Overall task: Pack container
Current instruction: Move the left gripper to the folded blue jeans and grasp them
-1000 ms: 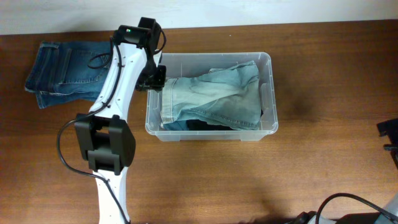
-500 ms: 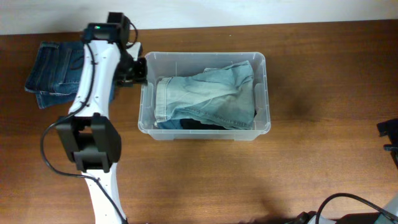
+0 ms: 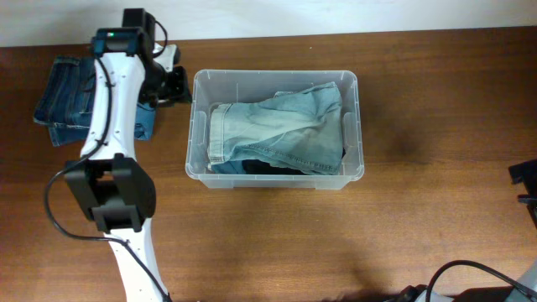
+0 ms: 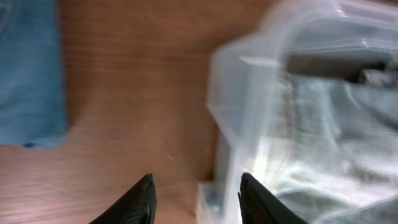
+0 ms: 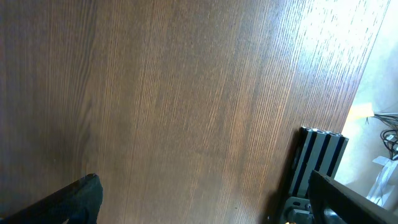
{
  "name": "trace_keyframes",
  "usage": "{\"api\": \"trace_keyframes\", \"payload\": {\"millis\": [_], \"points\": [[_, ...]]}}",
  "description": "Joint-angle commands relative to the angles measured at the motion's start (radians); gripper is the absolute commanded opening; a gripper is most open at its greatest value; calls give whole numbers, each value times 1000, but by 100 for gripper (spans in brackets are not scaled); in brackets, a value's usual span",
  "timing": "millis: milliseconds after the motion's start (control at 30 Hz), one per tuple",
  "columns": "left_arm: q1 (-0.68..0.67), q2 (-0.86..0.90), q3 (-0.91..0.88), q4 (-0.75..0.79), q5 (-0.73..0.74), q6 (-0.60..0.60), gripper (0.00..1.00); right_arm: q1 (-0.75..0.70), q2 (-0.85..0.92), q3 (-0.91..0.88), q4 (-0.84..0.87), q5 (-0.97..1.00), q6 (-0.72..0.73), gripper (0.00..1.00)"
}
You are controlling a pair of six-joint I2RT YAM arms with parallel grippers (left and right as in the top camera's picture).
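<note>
The clear plastic container [image 3: 358,113] stands at the table's middle, with light blue jeans [image 3: 281,134] lying in it over a darker garment. My left gripper [image 3: 174,84] is open and empty just outside the container's left wall, near its far left corner. In the left wrist view the gripper [image 4: 196,199] has its fingers spread over bare wood beside the container's wall [image 4: 249,106]. Folded dark blue jeans [image 3: 71,96] lie at the far left of the table, partly under my left arm. My right gripper [image 5: 205,199] is open over bare wood at the right edge.
A black metal frame [image 5: 314,162] stands off the table's right edge in the right wrist view. The right gripper's fingers show at the right edge of the overhead view.
My left gripper has pulled back left, out of the container to just outside its left wall. The container slid a little to the left. The light jeans stay inside.
</note>
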Motion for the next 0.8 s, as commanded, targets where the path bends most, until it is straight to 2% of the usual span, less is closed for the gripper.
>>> {"api": "trace_keyframes", "payload": {"millis": [0, 133, 200, 267, 433, 500, 600, 767], "points": [[75, -33, 21, 33, -94, -25, 45, -3, 0, -4, 0, 5, 8, 98], [114, -29, 21, 64, -235, -5, 56, -3, 0, -4, 0, 5, 8, 98], [120, -23, 21, 86, -252, 91, 66, -3, 0, -4, 0, 5, 8, 98], [120, -16, 15, 118, -252, 134, 70, -3, 0, -4, 0, 5, 8, 98], [120, 13, 3, 239, -276, 149, 76, -3, 0, -4, 0, 5, 8, 98], [120, 41, 3, 290, -331, 166, 77, -3, 0, -4, 0, 5, 8, 98], [120, 73, 3, 312, -356, 245, 78, -3, 0, -4, 0, 5, 8, 98], [120, 126, 3, 337, -426, 261, 79, -3, 0, -4, 0, 5, 8, 98]]}}
